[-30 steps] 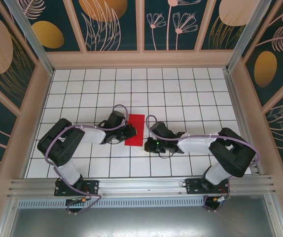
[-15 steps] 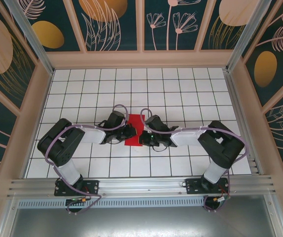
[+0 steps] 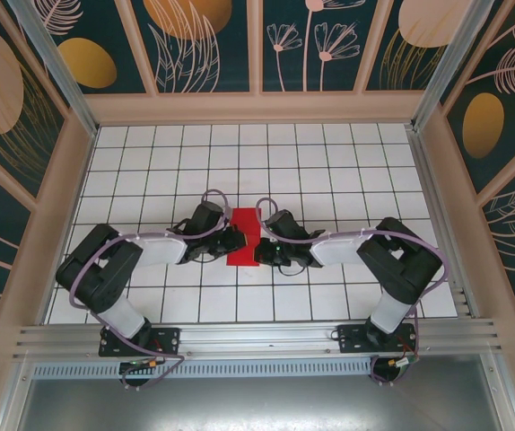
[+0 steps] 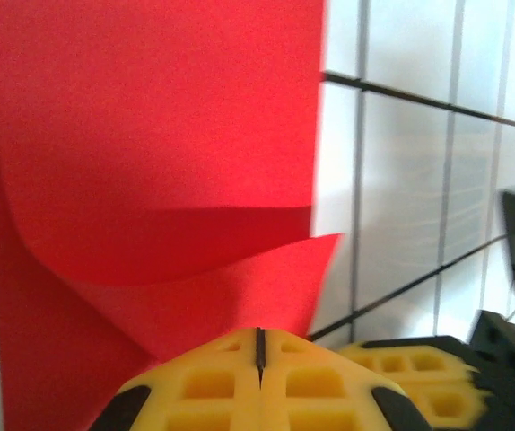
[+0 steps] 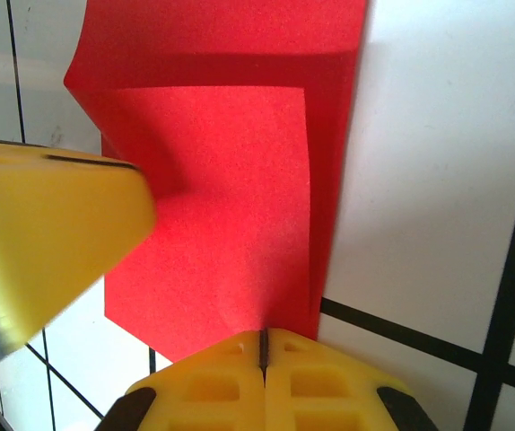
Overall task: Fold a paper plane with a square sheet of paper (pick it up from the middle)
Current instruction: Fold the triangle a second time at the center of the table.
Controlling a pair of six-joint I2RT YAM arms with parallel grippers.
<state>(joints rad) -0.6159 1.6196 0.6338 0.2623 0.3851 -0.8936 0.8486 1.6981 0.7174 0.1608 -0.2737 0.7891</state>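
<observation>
From above, the square sheet of paper lies on the white-tiled table, midway between the two arms. The left gripper meets it from the left and the right gripper from the right.

In the left wrist view, the yellow jaws are pressed together on a raised corner flap of the sheet. The rest lies flat, casting a shadow under the flap.

In the right wrist view, the jaws are together at the sheet's near edge, but whether they pinch it cannot be told. The paper shows two layers, and a blurred yellow finger crosses on the left.
</observation>
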